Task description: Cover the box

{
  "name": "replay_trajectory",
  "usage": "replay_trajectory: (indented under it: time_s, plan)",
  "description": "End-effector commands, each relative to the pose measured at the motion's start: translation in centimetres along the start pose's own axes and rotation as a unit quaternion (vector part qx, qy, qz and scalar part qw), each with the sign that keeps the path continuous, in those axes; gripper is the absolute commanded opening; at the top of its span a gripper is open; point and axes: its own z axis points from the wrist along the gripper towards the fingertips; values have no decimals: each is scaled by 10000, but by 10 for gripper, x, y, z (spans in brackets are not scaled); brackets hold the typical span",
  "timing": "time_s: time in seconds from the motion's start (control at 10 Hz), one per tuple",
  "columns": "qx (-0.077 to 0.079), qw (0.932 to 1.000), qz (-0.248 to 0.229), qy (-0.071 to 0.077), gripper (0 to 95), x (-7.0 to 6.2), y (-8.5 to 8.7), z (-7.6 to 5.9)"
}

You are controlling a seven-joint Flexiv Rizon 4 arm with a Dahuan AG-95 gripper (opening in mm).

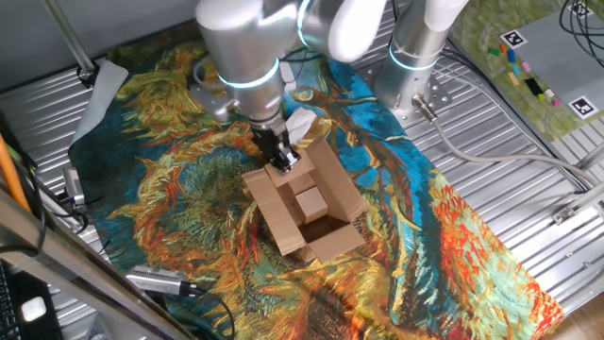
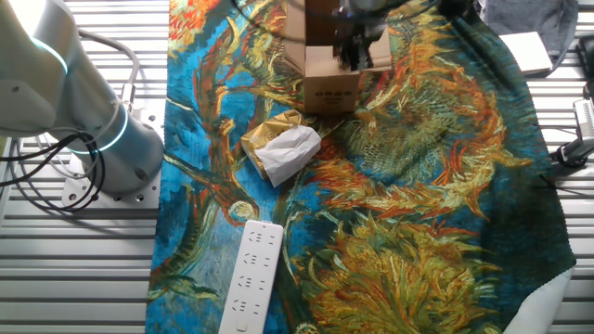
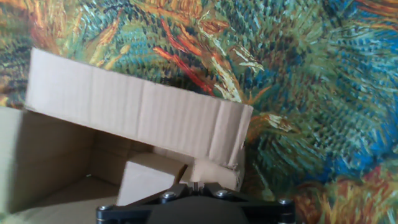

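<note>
1. At the front edge of the table, a white power strip [image 2: 251, 276] lies on the painted cloth [image 2: 427, 186].
2. Mid-cloth: crumpled white paper [image 2: 290, 148].
3. Beyond it, the box [image 1: 310, 203] stands open, flaps raised, a small block [image 1: 309, 203] inside.
4. The gripper [image 1: 283, 156] sits at the box's rim; its fingers are closed.

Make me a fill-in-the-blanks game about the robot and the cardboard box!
1. The box is made of brown ____.
2. The top flaps of the box are ____, so you can see inside.
3. The gripper is at the box's ____ rim.
4. The crumpled paper beside the box is ____ in colour.

Missing words: cardboard; open; top; white
</note>
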Motion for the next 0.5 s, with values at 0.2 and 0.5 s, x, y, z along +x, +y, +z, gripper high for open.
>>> replay_trajectory:
  time_s: [0.2, 0.5]
  plan:
    - [334, 9994, -73, 34, 0, 6, 9, -20]
    - [401, 9991, -149, 75, 0, 10, 13, -27]
